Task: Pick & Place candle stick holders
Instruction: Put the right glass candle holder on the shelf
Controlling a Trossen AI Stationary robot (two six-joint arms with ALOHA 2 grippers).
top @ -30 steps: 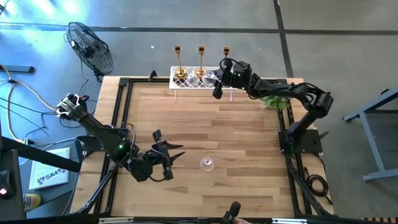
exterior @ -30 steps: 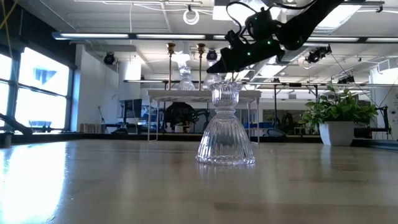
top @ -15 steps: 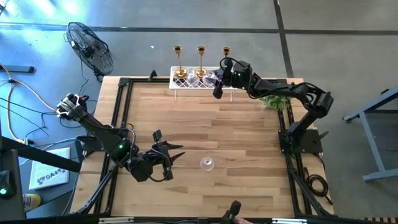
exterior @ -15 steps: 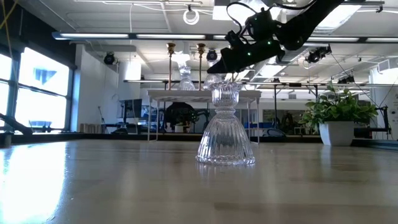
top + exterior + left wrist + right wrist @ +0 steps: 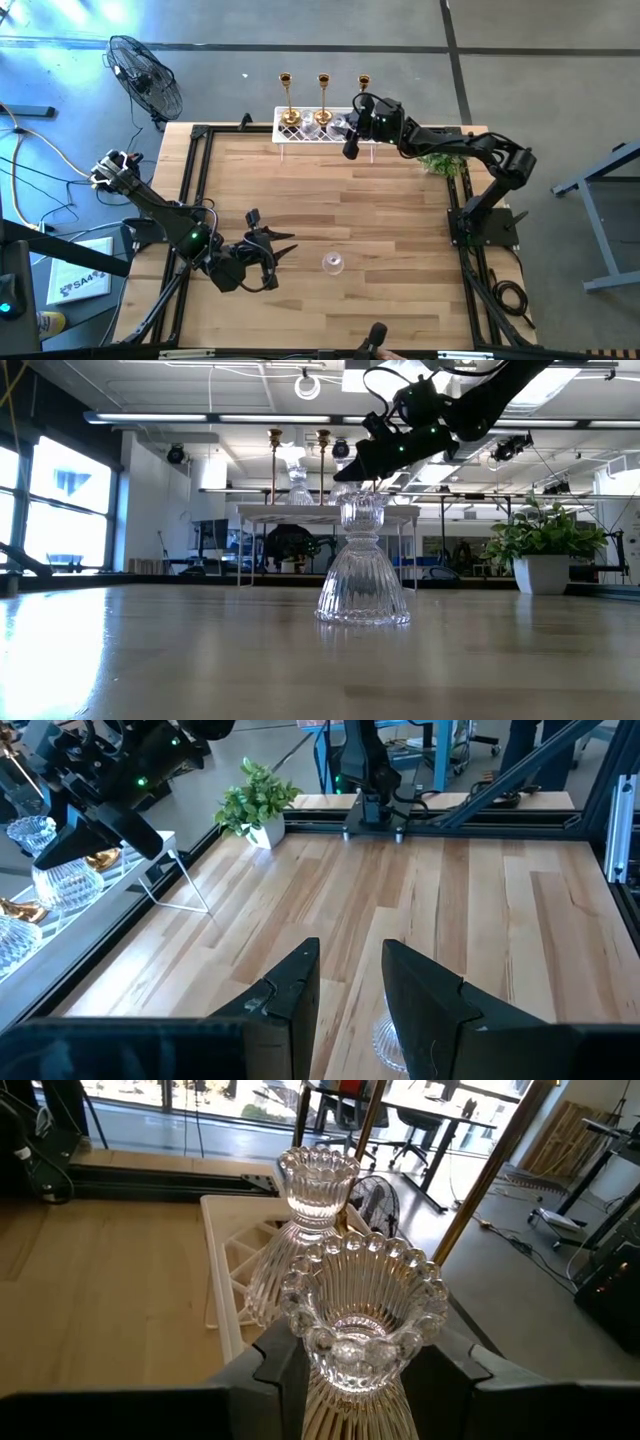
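A: What's hard to see?

B: The gold holders (image 5: 323,98) on the white rack (image 5: 300,131) are tiny from above; the right gripper (image 5: 349,147) partly covers the rack's glass pieces.

A: What does it hold?

B: Its fingers are clamped on 1 glass holder (image 5: 358,1340) above the rack. Left gripper (image 5: 348,985): fingers apart, empty, near another glass holder (image 5: 333,263) on the table (image 5: 400,220).

A: Changes?

B: None since before.

text: "SA4" partly legible | on: white box (image 5: 82,283) beside table
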